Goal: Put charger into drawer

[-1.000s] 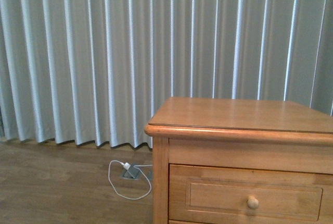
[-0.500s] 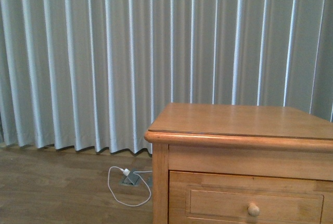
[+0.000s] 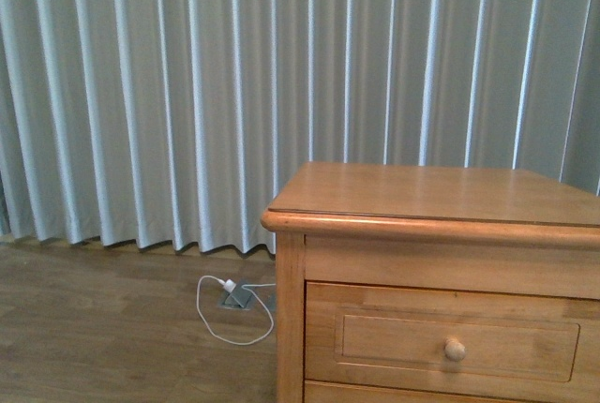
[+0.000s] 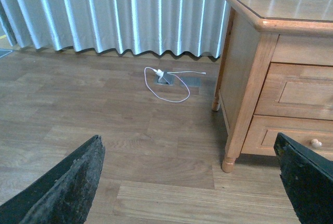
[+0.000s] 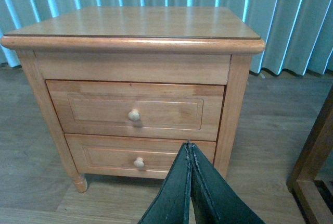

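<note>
**A:** Here's the wooden cabinet [image 3: 431, 195] in the front view, with the pleated grey curtain [image 3: 187, 94] behind it. Where's the upper drawer [image 3: 394, 347]?

**B:** It's just under the cabinet's front edge, pushed in flush, with its round knob [image 3: 455, 349] at the middle of the panel. The right wrist view shows the lower drawer [image 5: 104, 156] directly beneath it, also flush, with a smaller knob [image 5: 139, 162] of its own.

**A:** And the grippers?

**B:** The left gripper [image 4: 187, 140] has its two dark fingers [image 4: 67, 182] spread wide with nothing between them. It hangs over the wood floor [image 4: 130, 125], out beyond the cabinet's left front corner. The right gripper [image 5: 189, 146] has its fingers pressed tight together and I see nothing in them. It's in front of the cabinet, its tip lined up with the lower drawer's right end.

**A:** The charger — any sign?

**B:** Yes, it's the white plug [image 3: 228, 285] on the floor past the cabinet's left side, close to the curtain hem. It sits at a small grey floor plate [image 3: 236, 298], and its white cable [image 3: 234, 339] loops towards the cabinet's left edge.

**A:** Anything on the cabinet top?

**B:** Only bare wood with a soft sheen.
</note>
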